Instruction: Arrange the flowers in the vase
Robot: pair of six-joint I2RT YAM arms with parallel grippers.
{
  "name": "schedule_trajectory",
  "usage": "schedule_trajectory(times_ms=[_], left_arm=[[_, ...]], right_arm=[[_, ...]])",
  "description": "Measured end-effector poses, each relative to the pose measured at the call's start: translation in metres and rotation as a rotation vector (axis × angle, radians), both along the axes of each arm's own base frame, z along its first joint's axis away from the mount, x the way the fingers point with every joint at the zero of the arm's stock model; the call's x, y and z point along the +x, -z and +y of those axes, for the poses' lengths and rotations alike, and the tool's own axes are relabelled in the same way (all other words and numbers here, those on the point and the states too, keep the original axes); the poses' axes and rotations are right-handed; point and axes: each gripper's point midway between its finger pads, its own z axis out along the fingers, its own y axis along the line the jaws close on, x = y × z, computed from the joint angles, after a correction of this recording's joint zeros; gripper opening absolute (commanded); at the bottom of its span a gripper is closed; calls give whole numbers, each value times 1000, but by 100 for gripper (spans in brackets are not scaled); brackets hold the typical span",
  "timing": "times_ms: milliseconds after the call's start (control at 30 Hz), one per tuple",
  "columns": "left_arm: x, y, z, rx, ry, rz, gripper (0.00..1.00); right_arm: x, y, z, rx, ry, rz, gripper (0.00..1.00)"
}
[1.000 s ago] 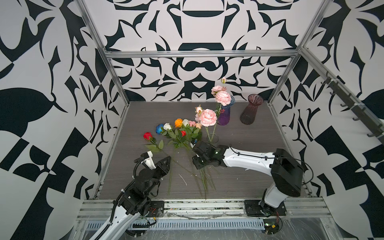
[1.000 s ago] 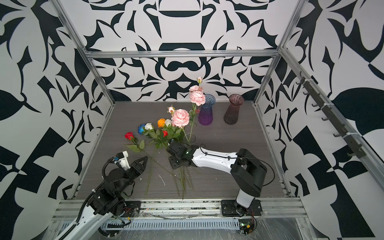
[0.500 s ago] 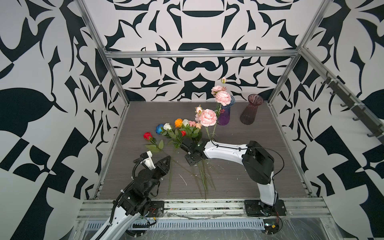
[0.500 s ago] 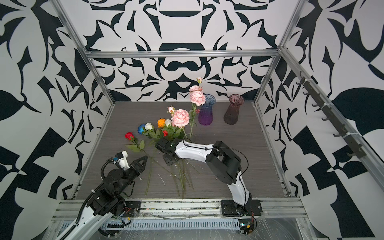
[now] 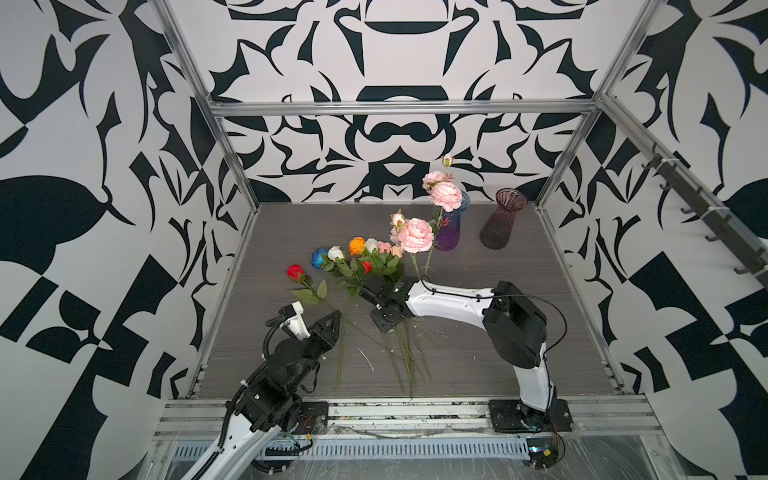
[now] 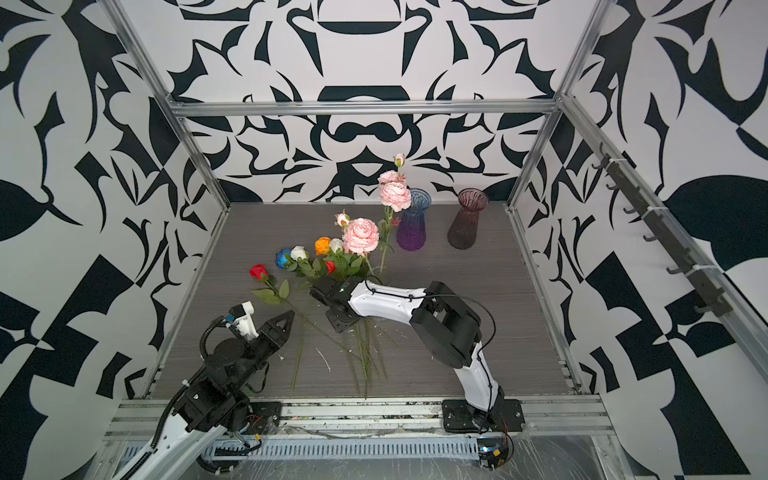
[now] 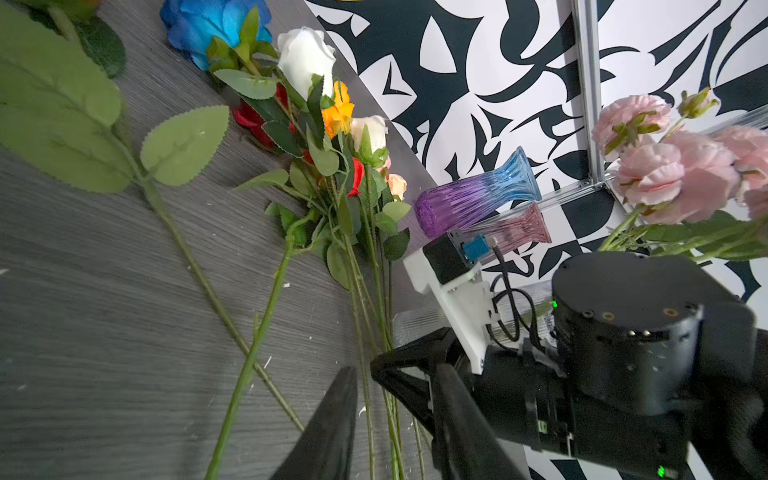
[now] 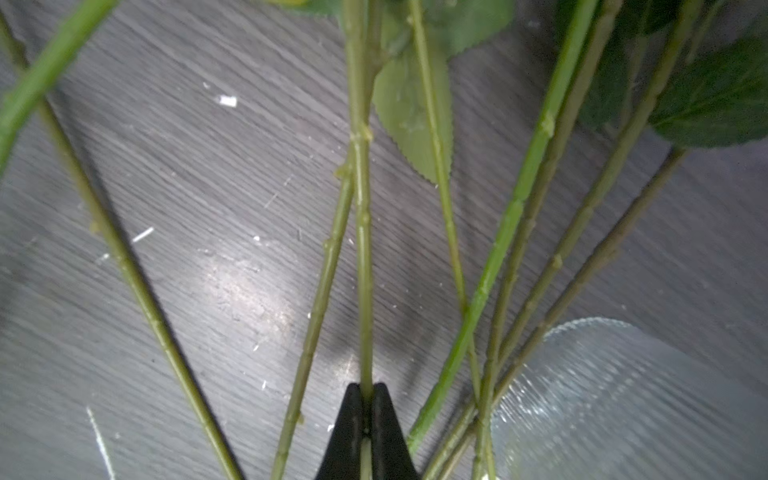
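Observation:
The flowers lie in a pile (image 5: 361, 257) (image 6: 324, 259) mid-table, with blue, white, orange, peach and red heads and their stems fanned toward the front. A lone red rose (image 5: 296, 272) lies to the left of the pile. Pink frilly blooms (image 5: 417, 235) stand in a clear ribbed vase (image 8: 602, 395) (image 6: 384, 277). My right gripper (image 5: 368, 294) (image 8: 365, 395) is low over the stems and shut on one green stem (image 8: 363, 249). My left gripper (image 5: 332, 322) (image 7: 395, 382) hovers at the front left, open, with nothing between its fingers.
A purple-blue vase (image 5: 451, 232) and a mauve vase (image 5: 500, 224) stand at the back right. Metal frame posts and patterned walls close in the table. White specks litter the grey tabletop (image 5: 519, 257).
My right arm has swung left and reached further into the stem pile. Its jaws have closed onto one stem. The left arm has stayed in place.

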Motion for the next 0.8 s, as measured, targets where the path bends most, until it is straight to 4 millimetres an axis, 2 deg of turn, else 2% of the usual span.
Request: schedule_trajectory(times_ms=[167,267,400,500,600,700,800], left_arm=[[0,0,0,0,-1,0,36],[0,0,0,0,-1,0,39],[0,0,1,0,-4,0,40],[0,0,1,-1,-6,-1,28],[0,0,0,1,-3,-3,27],[0,-1,0,4,-1,-7,31],[0,-1,0,7,2,-9,39]], right_arm=[[0,-2,1,7,-2,1,0],[-1,-10,2,22,-4,-5,0],[-1,-34,4,73,-9,-24,0],[-2,-54,8,122,-12,-39,0],[-3,-71,11,170,-15,-53,0],[-6,-80,14,206,-22,-56,0],[-12,-85,16,235,-33,-41,0]])
